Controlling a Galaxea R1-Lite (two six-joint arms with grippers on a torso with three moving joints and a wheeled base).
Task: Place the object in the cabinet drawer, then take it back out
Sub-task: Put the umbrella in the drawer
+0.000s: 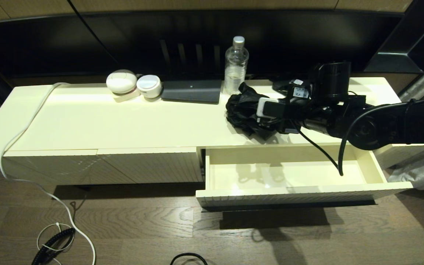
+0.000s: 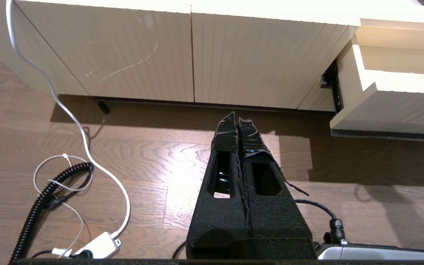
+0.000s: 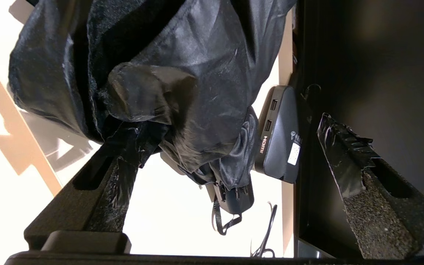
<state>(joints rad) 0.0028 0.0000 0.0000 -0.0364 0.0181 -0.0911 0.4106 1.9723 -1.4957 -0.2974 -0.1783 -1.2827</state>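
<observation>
The black compact umbrella (image 1: 241,108) lies as a wrinkly bundle on the cream cabinet top, just behind the drawer. In the right wrist view the umbrella (image 3: 182,73) shows its short handle (image 3: 234,200) and thin wrist loop. My right gripper (image 3: 223,121) is open wide around the bundle; one finger (image 3: 116,173) touches the fabric, the other stands apart. From the head view the right gripper (image 1: 261,121) is at the umbrella's right side. The cabinet drawer (image 1: 293,193) is pulled out and empty. My left gripper (image 2: 237,117) is shut on nothing, parked low over the floor.
A flat black box (image 1: 191,91), a water bottle (image 1: 236,66) and two white round devices (image 1: 122,81) stand along the back of the top. A white cable (image 1: 24,129) runs off the left end to the floor beside a coiled black cable (image 1: 52,243).
</observation>
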